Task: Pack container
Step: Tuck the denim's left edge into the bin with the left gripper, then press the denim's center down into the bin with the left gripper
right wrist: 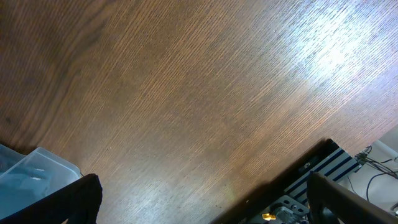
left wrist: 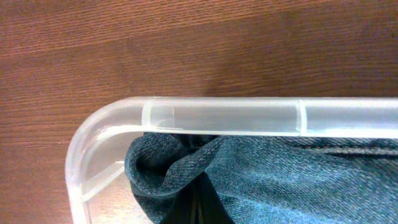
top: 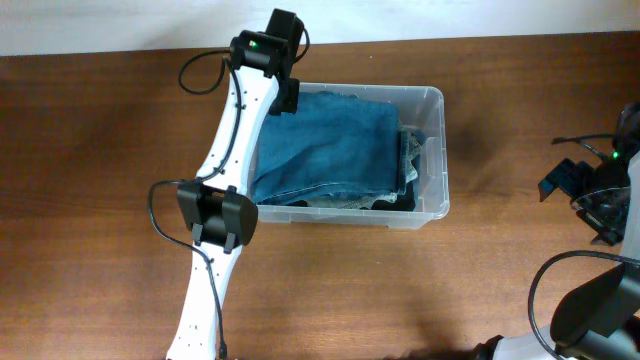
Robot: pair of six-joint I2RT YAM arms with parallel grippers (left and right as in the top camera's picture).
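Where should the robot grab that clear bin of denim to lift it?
Probably the container rim on its right short wall, pinched from above: the lip there is thin and bare, while denim fills the inside and the left gripper hangs over the left end.

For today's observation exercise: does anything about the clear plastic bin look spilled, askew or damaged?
Nothing spilled or damaged. The folded blue denim cloth lies inside the clear rectangular plastic bin; only one end is bunched at a rounded corner.
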